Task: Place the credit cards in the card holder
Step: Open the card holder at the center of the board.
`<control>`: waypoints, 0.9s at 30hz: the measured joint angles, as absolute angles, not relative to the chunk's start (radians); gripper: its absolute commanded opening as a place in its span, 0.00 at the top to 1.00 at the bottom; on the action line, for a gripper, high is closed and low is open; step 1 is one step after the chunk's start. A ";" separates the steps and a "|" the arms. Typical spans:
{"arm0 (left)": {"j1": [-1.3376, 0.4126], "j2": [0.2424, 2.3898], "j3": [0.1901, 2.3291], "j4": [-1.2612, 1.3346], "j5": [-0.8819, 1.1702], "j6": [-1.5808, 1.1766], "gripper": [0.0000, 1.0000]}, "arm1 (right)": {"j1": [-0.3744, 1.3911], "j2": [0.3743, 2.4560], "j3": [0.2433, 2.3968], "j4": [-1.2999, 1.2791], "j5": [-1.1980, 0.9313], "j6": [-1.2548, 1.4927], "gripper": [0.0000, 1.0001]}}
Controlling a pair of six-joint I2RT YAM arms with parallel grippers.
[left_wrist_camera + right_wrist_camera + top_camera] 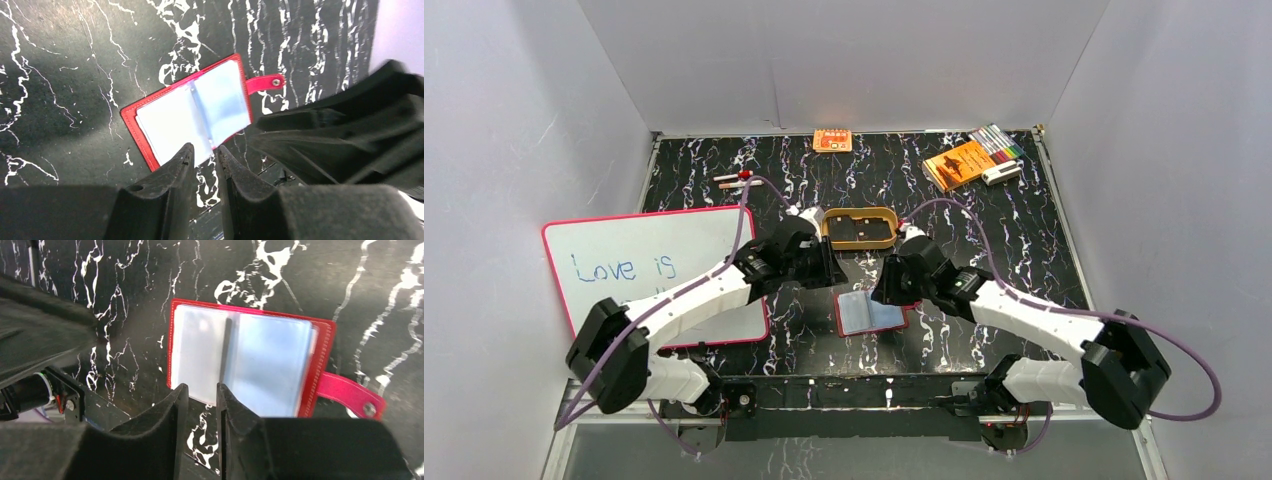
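Top external view: the open wallet (871, 313) lies flat on the surface (1014, 260), long side left-right, midway between and just nearer than the left tool (204, 155) and right tool (201, 392), both slightly spread and empty.

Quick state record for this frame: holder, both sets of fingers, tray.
card holder: lying open flat, snap tab out to the side, pockets pale
left fingers: slightly apart, nothing between them, tips by the holder's edge
right fingers: slightly apart, nothing between them, tips by the holder's edge
tray: behind the holder
dark flat items: inside the tray, identity unclear
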State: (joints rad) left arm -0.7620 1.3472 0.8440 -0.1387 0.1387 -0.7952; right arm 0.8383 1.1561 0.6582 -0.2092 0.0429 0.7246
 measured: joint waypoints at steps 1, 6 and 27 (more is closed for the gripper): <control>-0.762 1.324 0.844 -0.143 0.130 -0.795 0.77 | 0.838 1.177 0.666 -0.197 0.023 0.720 0.68; -0.762 1.240 0.832 -0.160 0.099 -0.796 0.77 | 0.838 1.298 0.660 -0.115 -0.074 0.719 0.71; -0.762 1.147 0.778 -0.233 0.057 -0.800 0.75 | 0.878 1.539 0.667 0.125 -0.213 0.783 0.49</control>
State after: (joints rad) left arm -0.7620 1.1469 0.7776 -0.2333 0.0570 -0.7998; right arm 0.8776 1.5391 0.6674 0.1249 -0.2131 0.7834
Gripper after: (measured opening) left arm 0.230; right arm 0.396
